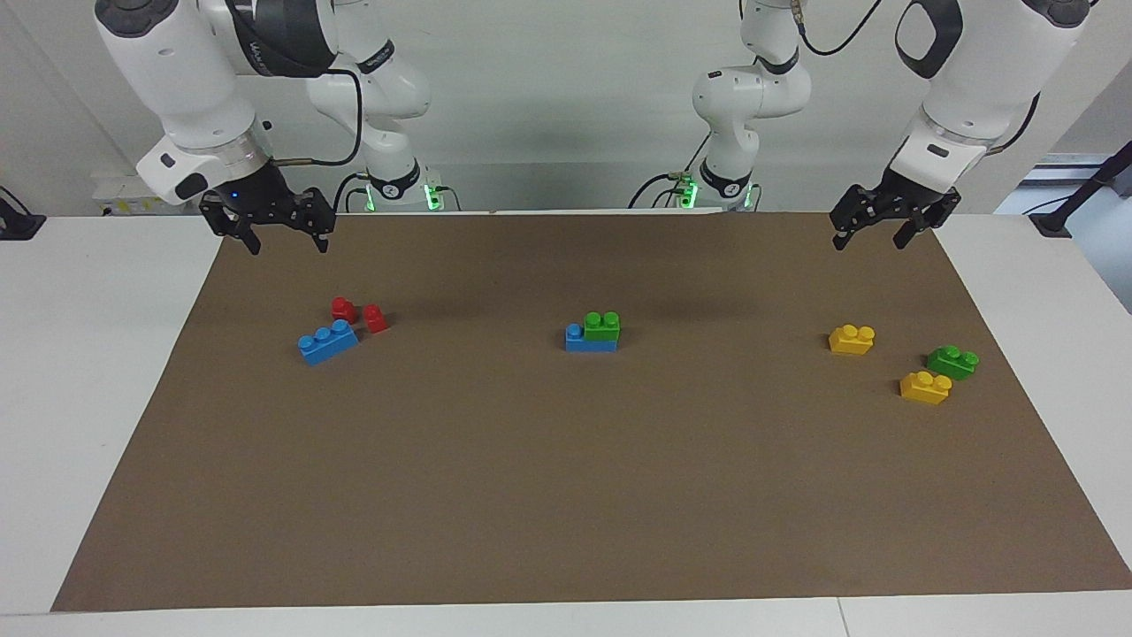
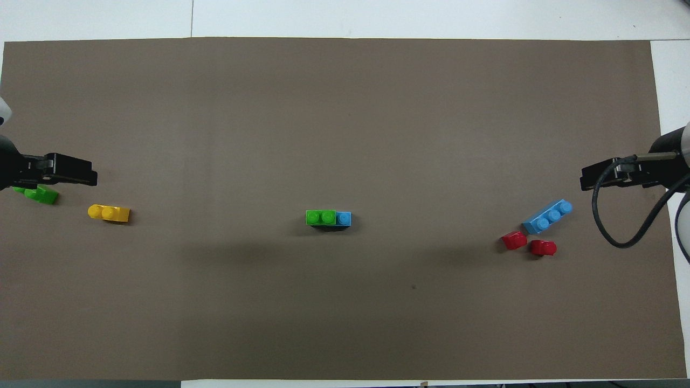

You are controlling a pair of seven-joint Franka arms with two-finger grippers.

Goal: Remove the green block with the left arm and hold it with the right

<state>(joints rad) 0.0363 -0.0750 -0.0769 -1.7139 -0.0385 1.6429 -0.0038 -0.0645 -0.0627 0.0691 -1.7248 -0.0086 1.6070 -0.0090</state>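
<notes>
The green block (image 1: 602, 326) (image 2: 321, 217) has two studs and sits on a blue brick (image 1: 585, 341) (image 2: 344, 218) at the middle of the brown mat. A stud of the blue brick shows beside it, toward the right arm's end. My left gripper (image 1: 870, 242) (image 2: 81, 175) hangs open and empty, raised over the mat's edge at the left arm's end. My right gripper (image 1: 288, 246) (image 2: 593, 180) hangs open and empty, raised at the right arm's end. Both are well apart from the stack.
A second loose green brick (image 1: 952, 361) (image 2: 40, 195) and two yellow bricks (image 1: 852, 339) (image 1: 925, 387) lie at the left arm's end. A blue three-stud brick (image 1: 328, 341) (image 2: 547, 216) and two red pieces (image 1: 344, 309) (image 1: 376, 318) lie at the right arm's end.
</notes>
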